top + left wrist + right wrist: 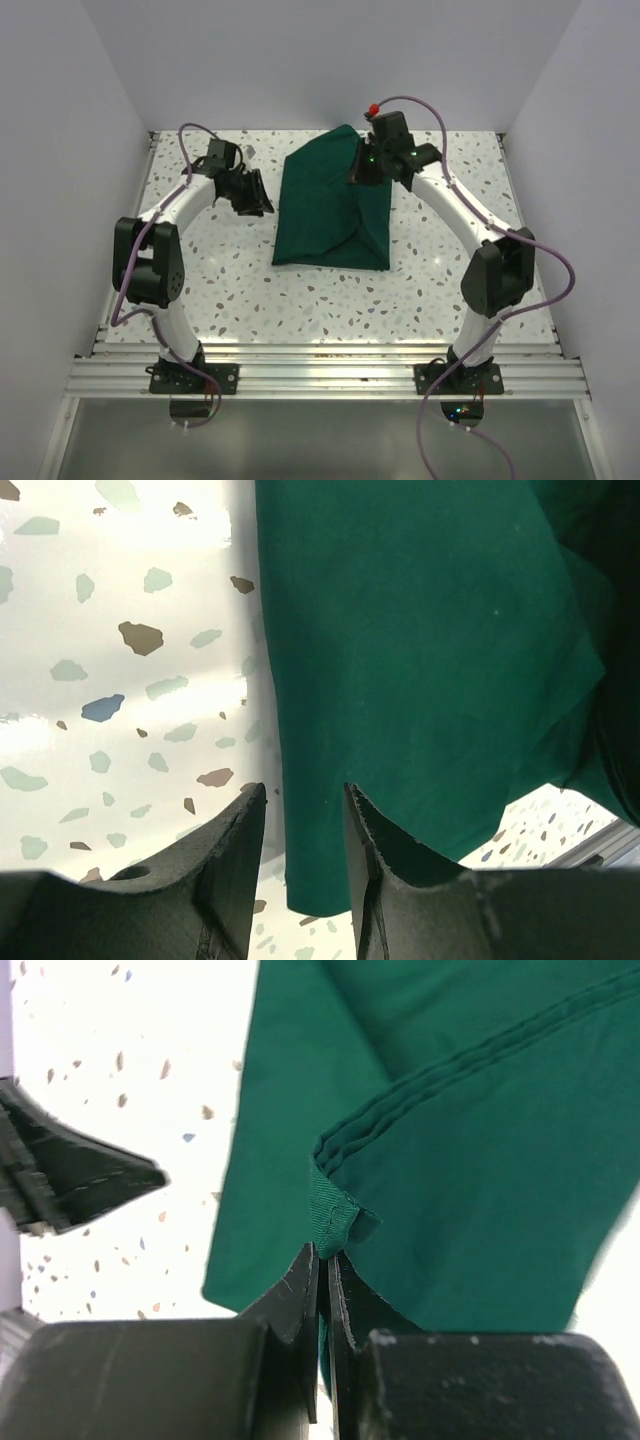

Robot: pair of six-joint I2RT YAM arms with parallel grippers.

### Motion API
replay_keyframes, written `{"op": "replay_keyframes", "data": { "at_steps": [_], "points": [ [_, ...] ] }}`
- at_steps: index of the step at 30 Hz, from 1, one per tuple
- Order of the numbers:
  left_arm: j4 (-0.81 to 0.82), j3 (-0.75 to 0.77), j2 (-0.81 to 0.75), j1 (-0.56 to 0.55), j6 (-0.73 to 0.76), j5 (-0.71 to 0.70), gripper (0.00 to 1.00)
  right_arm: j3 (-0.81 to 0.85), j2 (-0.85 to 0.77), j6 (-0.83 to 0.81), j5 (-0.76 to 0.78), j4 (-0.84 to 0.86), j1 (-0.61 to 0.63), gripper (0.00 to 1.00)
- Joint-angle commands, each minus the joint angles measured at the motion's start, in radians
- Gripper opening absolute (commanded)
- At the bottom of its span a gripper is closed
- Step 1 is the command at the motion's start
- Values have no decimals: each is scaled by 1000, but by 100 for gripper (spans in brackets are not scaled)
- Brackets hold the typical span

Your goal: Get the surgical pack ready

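Just one surgical pack (325, 205): right end effector (325, 1260) clamped on its hem, left end effector (305, 810) narrowly parted, empty.

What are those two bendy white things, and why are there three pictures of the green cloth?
Those are two robot arms bolted to a speckled table. One picture looks down from a camera above and behind them. The other two come from small cameras on each wrist, so you see the dark jaws up close. On the table lies a folded green drape. The right gripper has its jaws shut on the drape's corner, pinching the cloth. The left gripper has its jaws open at the drape's edge, holding nothing.
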Motion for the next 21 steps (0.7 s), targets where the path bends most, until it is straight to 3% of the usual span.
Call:
{"op": "replay_keyframes", "data": {
  "at_steps": [1, 8, 21],
  "points": [
    [39, -16, 29, 2, -2, 14, 40, 120, 78, 34, -2, 16, 63, 0],
    [64, -31, 83, 0, -16, 47, 40, 264, 215, 37, -5, -7, 157, 0],
    [93, -30, 103, -14, -43, 81, 38, 275, 347, 63, -22, 44, 227, 0]
  ]
}}
